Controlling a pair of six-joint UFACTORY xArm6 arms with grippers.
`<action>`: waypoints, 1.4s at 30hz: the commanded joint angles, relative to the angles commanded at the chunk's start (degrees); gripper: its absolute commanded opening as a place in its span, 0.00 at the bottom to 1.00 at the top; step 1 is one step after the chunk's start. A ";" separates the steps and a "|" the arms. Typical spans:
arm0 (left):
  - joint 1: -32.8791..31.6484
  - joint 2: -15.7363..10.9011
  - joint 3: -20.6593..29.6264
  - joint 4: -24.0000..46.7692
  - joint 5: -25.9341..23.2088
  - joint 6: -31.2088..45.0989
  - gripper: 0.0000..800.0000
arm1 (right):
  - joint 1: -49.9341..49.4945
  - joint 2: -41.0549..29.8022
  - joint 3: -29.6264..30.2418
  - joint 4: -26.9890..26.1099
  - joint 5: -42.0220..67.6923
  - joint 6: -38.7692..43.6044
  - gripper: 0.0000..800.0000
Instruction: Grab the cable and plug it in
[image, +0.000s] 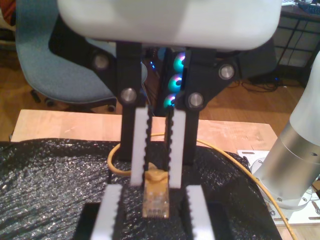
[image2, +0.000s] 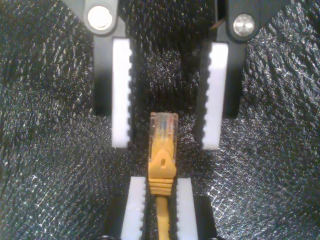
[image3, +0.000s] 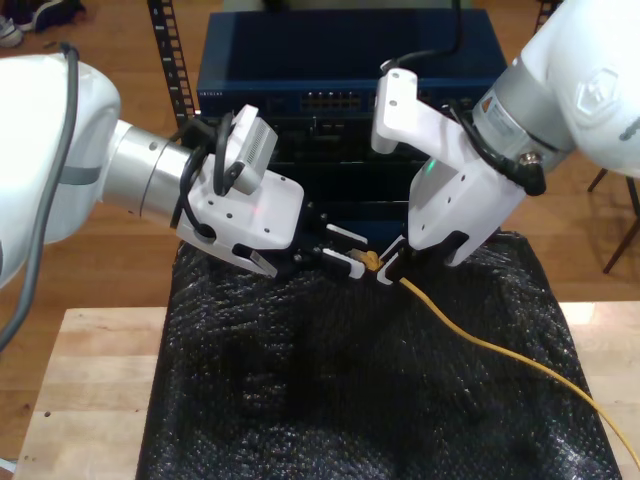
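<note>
Between the pads of my first hand (image: 157, 150), seen in the first wrist view, the cable (image: 156, 195) sat clamped just behind its clear plug. Along the second wrist view, my second hand (image2: 167, 135) stood spread apart around the plug's tip. Over black bubble wrap (image3: 330, 400) in the exterior view, both hands met at the plug while the cord trailed toward that view's right.
</note>
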 joint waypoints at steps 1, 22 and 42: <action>0.00 0.00 0.00 0.00 -0.09 0.00 0.29 | 0.00 0.00 0.00 0.00 -0.09 0.00 0.01; 0.35 -0.09 0.00 0.18 -0.44 -0.09 0.01 | -0.09 -0.88 0.09 -0.26 0.00 -0.26 0.85; 5.80 4.31 -0.09 -2.02 6.77 -3.87 0.02 | 0.44 -9.67 0.53 -0.18 0.35 -17.05 1.00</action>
